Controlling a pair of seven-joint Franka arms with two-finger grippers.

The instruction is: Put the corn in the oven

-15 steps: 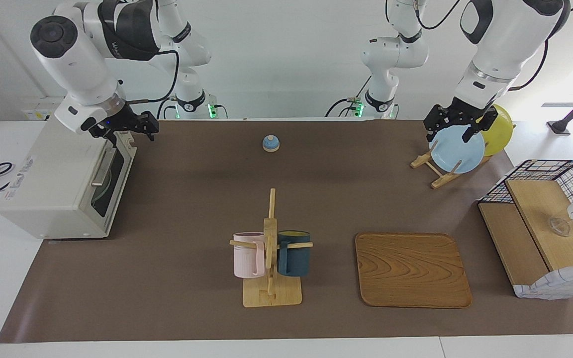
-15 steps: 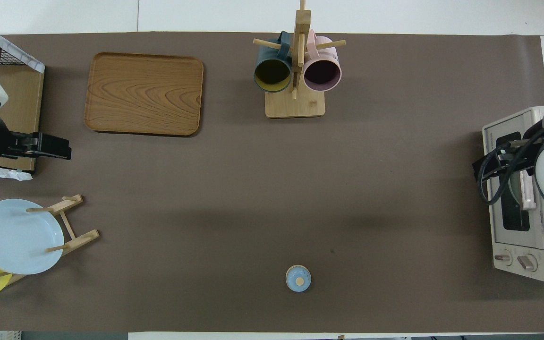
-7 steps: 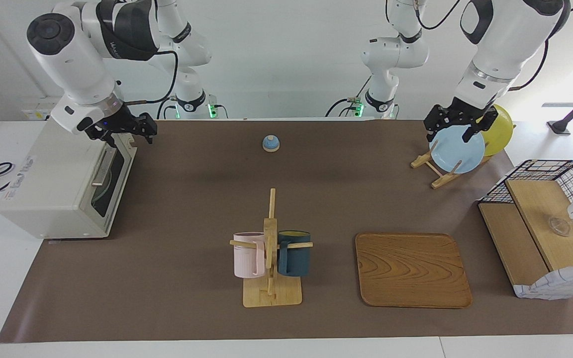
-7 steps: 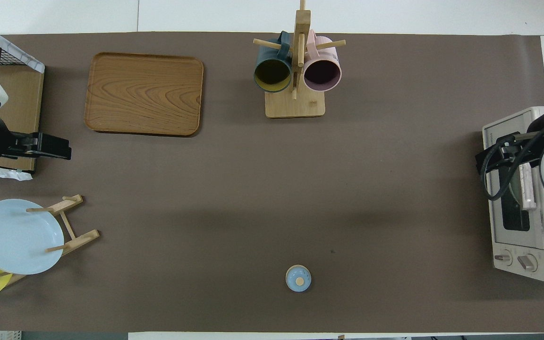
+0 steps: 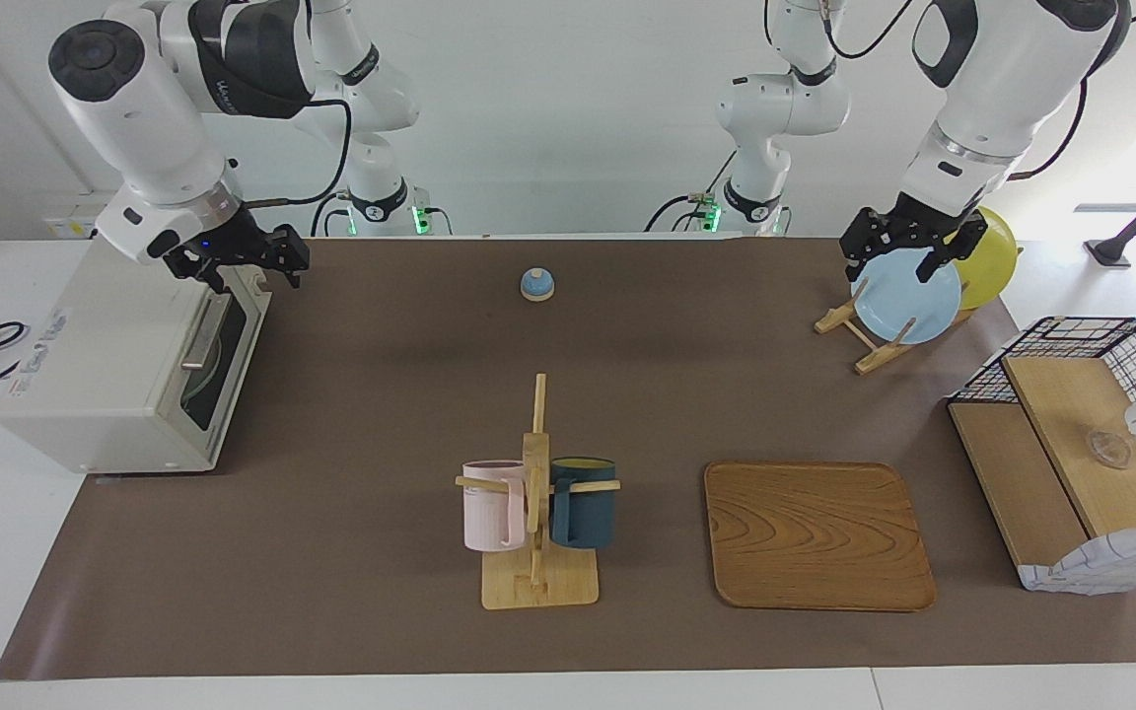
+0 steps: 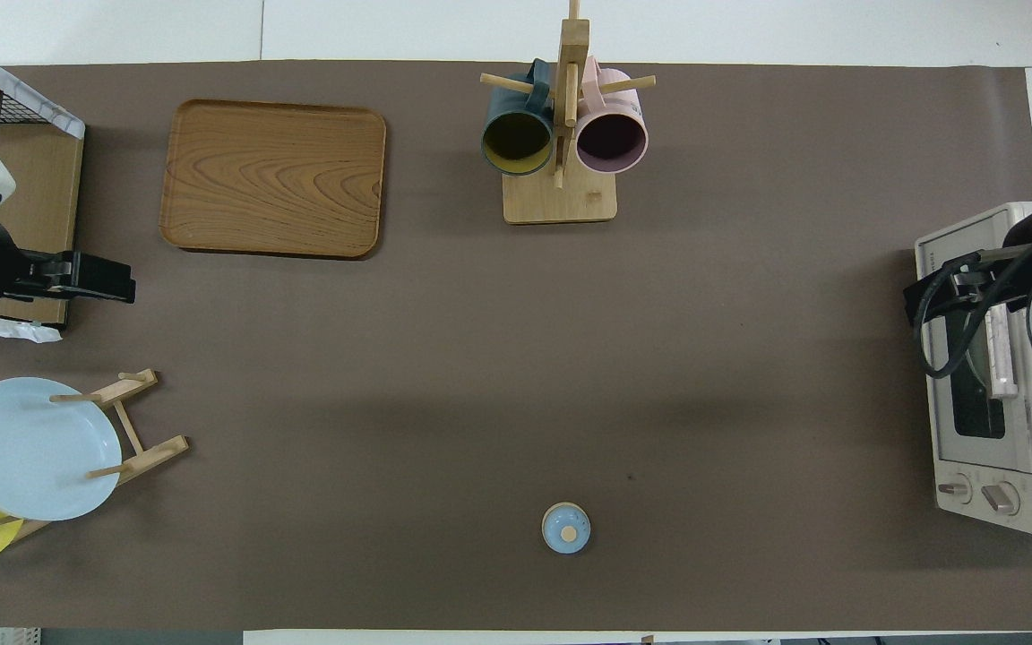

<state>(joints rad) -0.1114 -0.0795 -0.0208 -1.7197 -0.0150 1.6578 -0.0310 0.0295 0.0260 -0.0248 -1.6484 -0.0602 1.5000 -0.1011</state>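
Right gripper (image 5: 243, 258): black two-finger tool, jaws wide apart, holding nothing; hangs over the top front edge of the oven, toward the end farther from the robots.

Left gripper (image 5: 913, 247): black two-finger tool, jaws wide apart, holding nothing; hangs near the edge of the wire-and-wood shelf basket.

Oven (image 5: 124, 365): boxy off-white toaster oven at the right arm's end of the table, dark glass door shut, metal bar handle (image 5: 203, 331) across the door, two knobs on its front in the overhead view.

Corn: not visible in either view; its place cannot be told.

Plates: pale blue plate upright in a wooden rack (image 5: 864, 340) at the left arm's end; a round yellow plate (image 5: 990, 251) stands just beside it.

Other items: small blue bell (image 5: 536, 284) near the robots, mid-table; wooden mug tree (image 5: 536, 513) with a pink mug (image 5: 491, 505) and a dark teal mug (image 5: 583, 503); rectangular wooden tray (image 5: 816, 534); wire-and-wood shelf basket (image 5: 1071, 444).
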